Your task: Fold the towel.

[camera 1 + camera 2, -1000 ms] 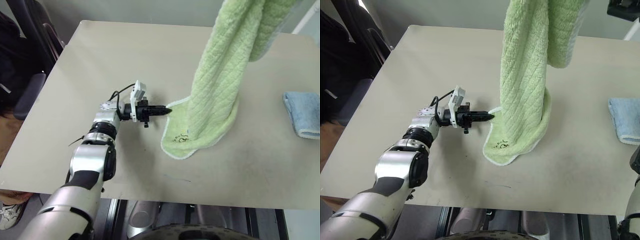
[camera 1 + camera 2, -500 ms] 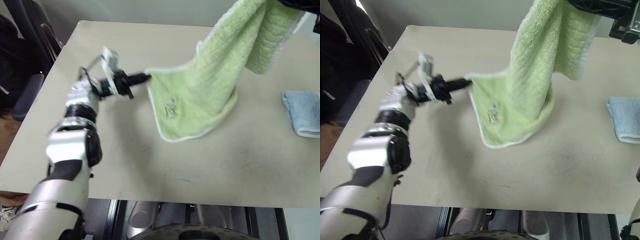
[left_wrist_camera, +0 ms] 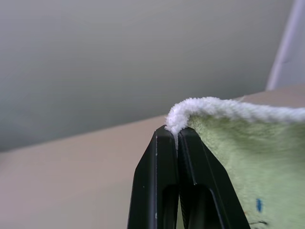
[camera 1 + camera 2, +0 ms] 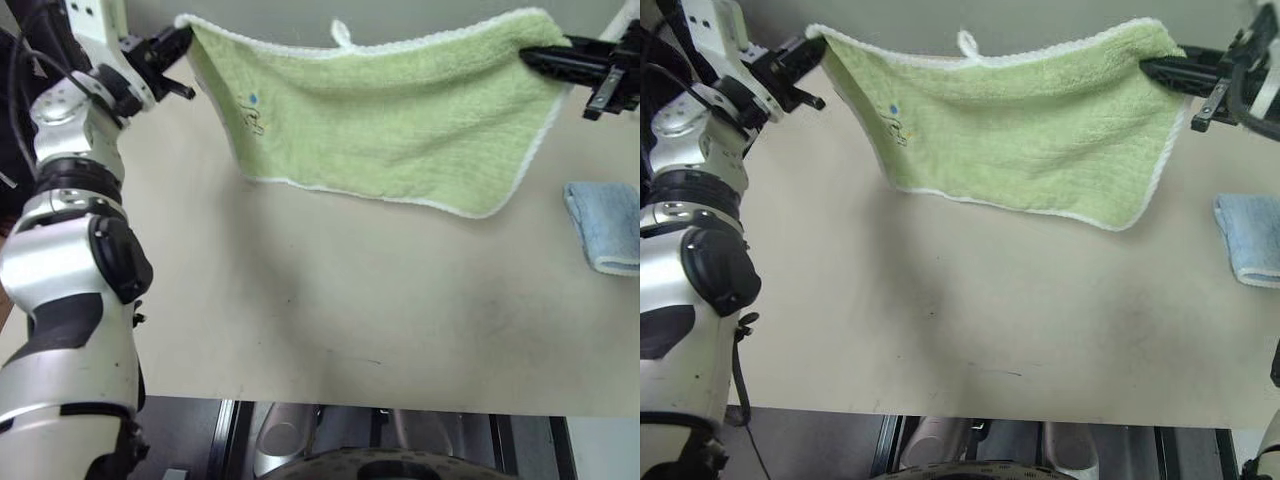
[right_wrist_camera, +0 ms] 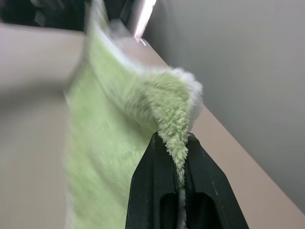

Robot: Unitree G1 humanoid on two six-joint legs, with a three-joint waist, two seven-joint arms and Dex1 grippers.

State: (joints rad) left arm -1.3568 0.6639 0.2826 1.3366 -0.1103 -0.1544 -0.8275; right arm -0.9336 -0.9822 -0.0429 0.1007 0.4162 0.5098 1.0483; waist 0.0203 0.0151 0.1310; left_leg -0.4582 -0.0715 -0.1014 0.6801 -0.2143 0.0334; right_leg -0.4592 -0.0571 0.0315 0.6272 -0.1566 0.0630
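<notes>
Both grippers, left gripper (image 4: 183,37) and right gripper (image 4: 528,58), are pinching corners of the lime-green terry towel (image 4: 390,130), which hides part of the beige table's far side; a folded light blue cloth (image 4: 608,228) is partly cropped.

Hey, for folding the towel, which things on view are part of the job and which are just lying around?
Part of the job:
- green towel, stretched out above the table
- left gripper, shut on one top corner
- right gripper, shut on the other top corner

Just lying about:
- folded blue towel on the table
</notes>
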